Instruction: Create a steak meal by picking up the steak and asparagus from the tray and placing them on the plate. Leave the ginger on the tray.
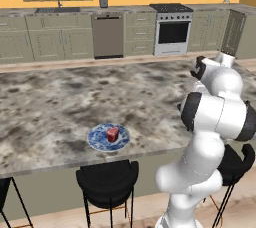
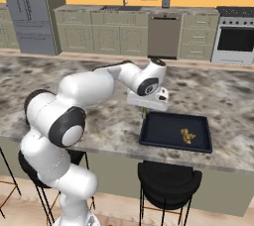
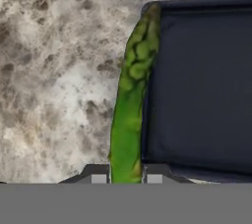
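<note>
The gripper point(image 3: 126, 179) is closed tight on the asparagus point(image 3: 130, 100), a bumpy green stalk that runs straight out from between the two dark fingertips point(image 3: 98, 178) in the hand view. Directly beneath and to one side of the gripper is the dark navy tray point(image 3: 197, 85); the stalk hangs along the tray's edge, with marbled counter point(image 3: 54, 70) on its other side. In the right base view the gripper point(image 2: 145, 109) sits just above the tray's far-left corner point(image 2: 149, 138), and the yellow-tan ginger point(image 2: 187, 136) lies farther off on the tray floor. Well away from the gripper, in the left base view, the blue-and-white plate point(image 1: 97, 139) holds the red steak point(image 1: 113, 134).

Judging by this, the steak is done and the asparagus is in hand. The next move looks to be carrying the stalk sideways across the counter to the plate and releasing it beside the steak.
</note>
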Motion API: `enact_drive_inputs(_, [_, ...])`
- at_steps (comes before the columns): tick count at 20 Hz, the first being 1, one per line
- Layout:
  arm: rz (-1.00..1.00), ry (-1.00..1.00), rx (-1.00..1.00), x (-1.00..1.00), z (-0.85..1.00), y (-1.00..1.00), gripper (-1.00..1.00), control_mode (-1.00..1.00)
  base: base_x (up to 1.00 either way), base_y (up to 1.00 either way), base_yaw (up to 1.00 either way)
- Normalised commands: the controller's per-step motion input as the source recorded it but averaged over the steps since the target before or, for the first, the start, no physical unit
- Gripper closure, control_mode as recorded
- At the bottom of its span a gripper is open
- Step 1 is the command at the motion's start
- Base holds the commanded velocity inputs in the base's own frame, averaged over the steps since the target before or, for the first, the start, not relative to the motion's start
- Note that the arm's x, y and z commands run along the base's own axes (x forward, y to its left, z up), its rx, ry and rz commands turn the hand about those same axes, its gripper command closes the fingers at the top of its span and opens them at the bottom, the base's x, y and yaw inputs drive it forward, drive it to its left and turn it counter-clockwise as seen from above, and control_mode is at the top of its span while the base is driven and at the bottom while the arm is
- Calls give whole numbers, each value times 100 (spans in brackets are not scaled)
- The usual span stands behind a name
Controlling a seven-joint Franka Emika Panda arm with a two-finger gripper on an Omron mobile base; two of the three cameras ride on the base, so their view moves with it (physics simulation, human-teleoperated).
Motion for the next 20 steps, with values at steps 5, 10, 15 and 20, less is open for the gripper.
enact_drive_inputs(5, [2,-5,-11,-66,23,100,100,-100,0,0,0])
enact_drive_inputs(10, [0,-1,-12,-57,13,100,100,-100,0,0,0])
enact_drive_inputs(15, [0,-2,-8,-48,15,100,100,-100,0,0,0])
enact_drive_inputs(20, [0,0,-5,-29,24,100,100,-100,0,0,0])
